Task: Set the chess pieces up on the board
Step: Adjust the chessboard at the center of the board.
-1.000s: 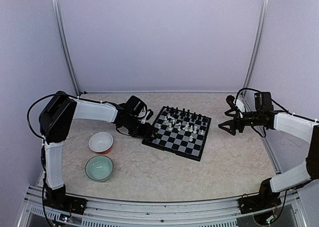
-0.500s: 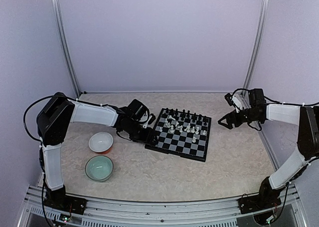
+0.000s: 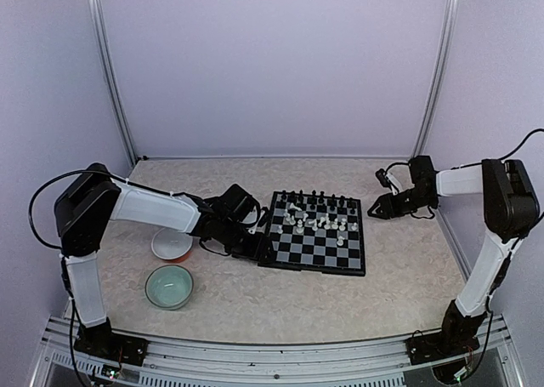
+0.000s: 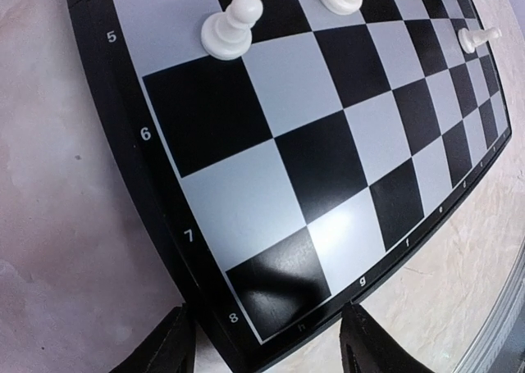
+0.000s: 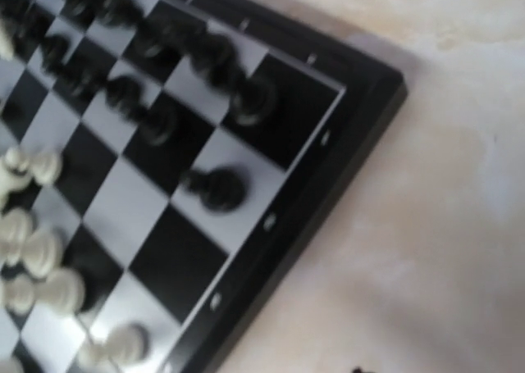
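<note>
On the table [image 3: 408,272], black pieces [image 3: 327,202] stood along the board's [image 3: 316,256] far side. White pieces [image 3: 321,225] sat bunched in its middle, not lined up yet. The left gripper [image 3: 257,248] pinched the board's corner. The right gripper [image 3: 380,208] was part open.

The left arm reaches forward, low and bent, its gripper [image 3: 257,249] clamping a corner of the board [image 4: 271,143] between its fingers [image 4: 168,344]. The right arm folds inward, its gripper [image 3: 376,212] low, part open.
</note>
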